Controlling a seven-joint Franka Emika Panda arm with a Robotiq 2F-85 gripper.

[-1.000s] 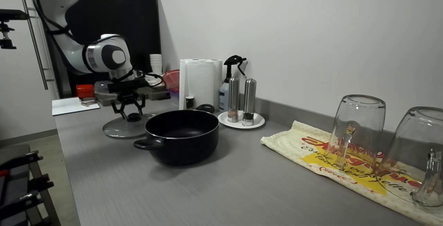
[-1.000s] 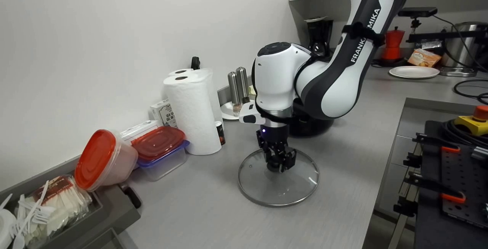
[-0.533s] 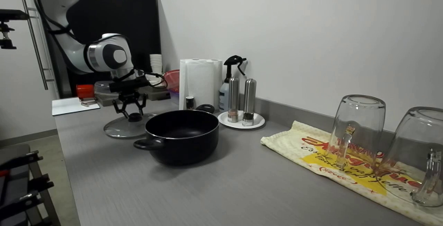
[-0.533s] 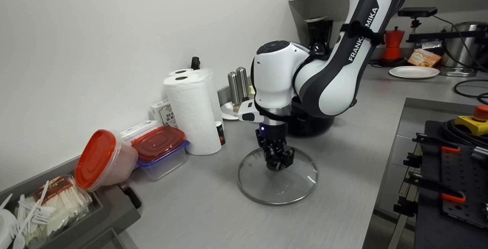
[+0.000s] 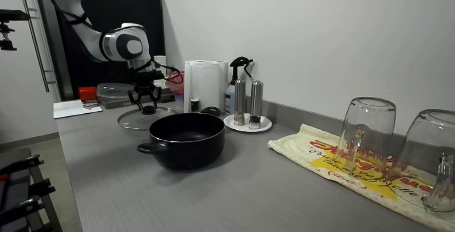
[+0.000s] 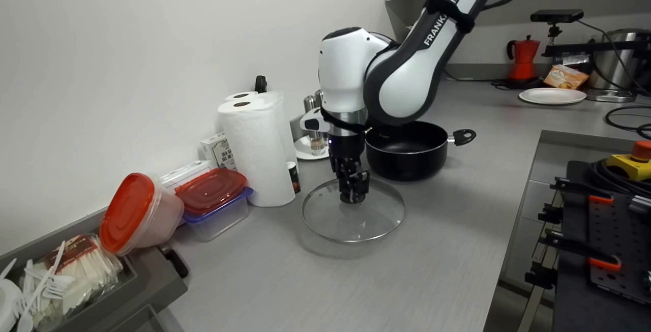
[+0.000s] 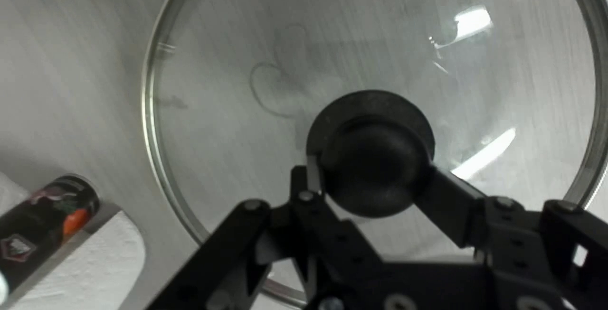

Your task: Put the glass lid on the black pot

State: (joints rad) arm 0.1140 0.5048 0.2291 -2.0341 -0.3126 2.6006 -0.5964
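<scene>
The glass lid (image 6: 330, 220) is a round clear disc with a metal rim and dark knob (image 7: 375, 158). It hangs a little above the counter, with its shadow below, and shows in both exterior views (image 5: 133, 121). My gripper (image 7: 373, 177) is shut on the knob, one finger on each side; it also shows in both exterior views (image 5: 148, 107) (image 6: 353, 194). The black pot (image 5: 192, 154) stands upright and uncovered on the counter, beside the lid. It shows partly behind the arm in an exterior view (image 6: 407, 161). The pot is out of the wrist view.
Paper towel rolls (image 6: 257, 154) and a small dark shaker (image 7: 47, 215) stand close to the lid. A white plate with two metal mills (image 5: 247, 123) is behind the pot. Upturned glass mugs (image 5: 368, 136) stand on a cloth (image 5: 305, 143). Plastic containers (image 6: 213, 210) lie along the wall.
My gripper has lifted the lid off the counter and shifted it, up and right in an exterior view, up and left in an exterior view. The arm now uncovers more of the pot.
</scene>
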